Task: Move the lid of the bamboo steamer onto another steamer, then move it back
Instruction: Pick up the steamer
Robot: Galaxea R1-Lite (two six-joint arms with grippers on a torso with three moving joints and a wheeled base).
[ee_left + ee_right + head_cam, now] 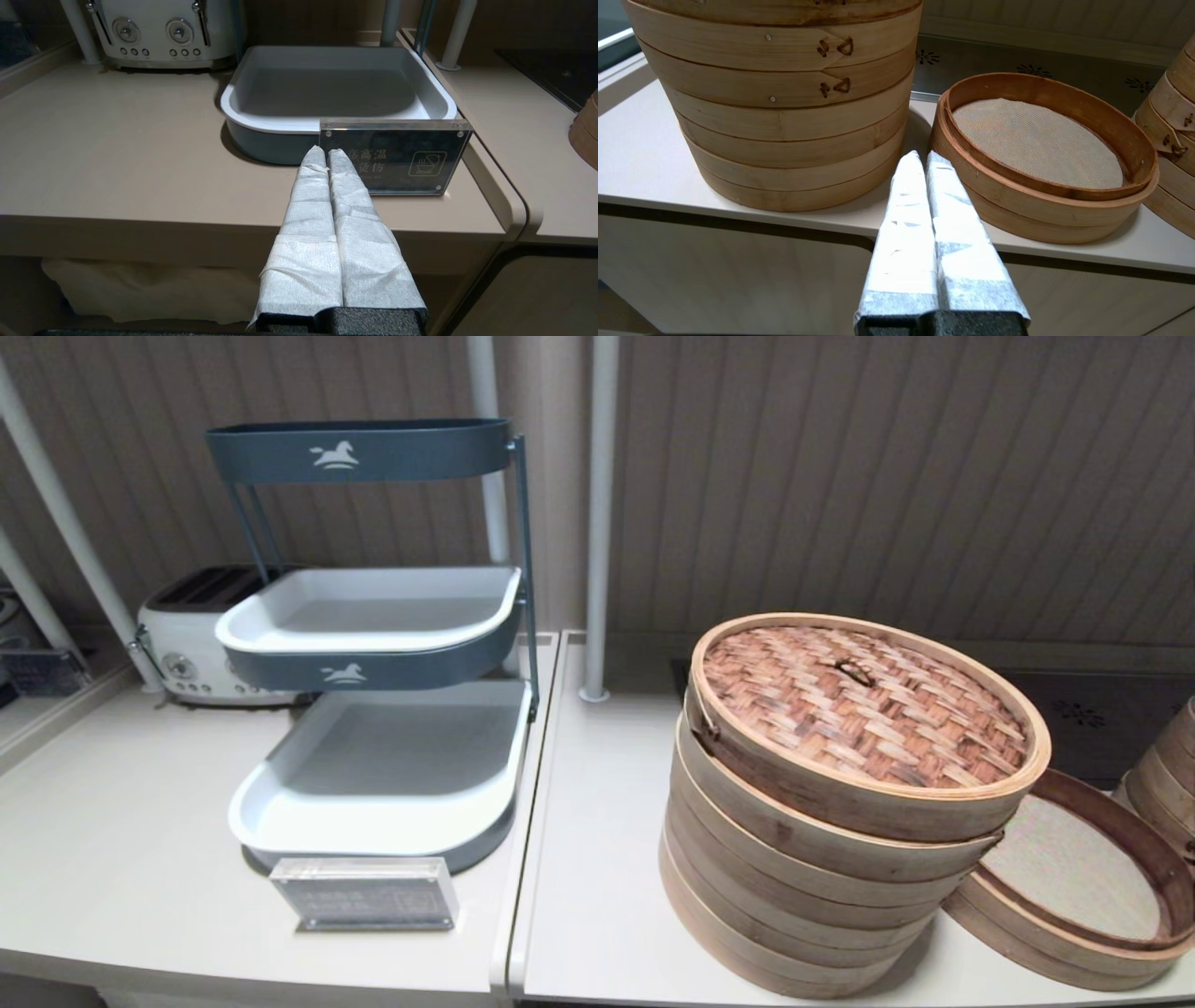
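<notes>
a pale counter (pixel 121 859) ran below a ribbed wall. the lid (pixel 864 705) sat slightly askew on the tall stack of steamers (pixel 794 887), at about four o'clock in the head view. at its three o'clock, just off its base, lay a low steamer (pixel 1074 887) with a cloth floor. at nine o'clock stood a tiered tray rack (pixel 383 709), a small sign (pixel 364 894) and a toaster (pixel 191 639). the left gripper (pixel 327 153) hung before the sign, fingers pressed together and empty. the right gripper (pixel 922 157) pointed between the two steamers, likewise closed on nothing.

head high — wrists low, counter-edge
</notes>
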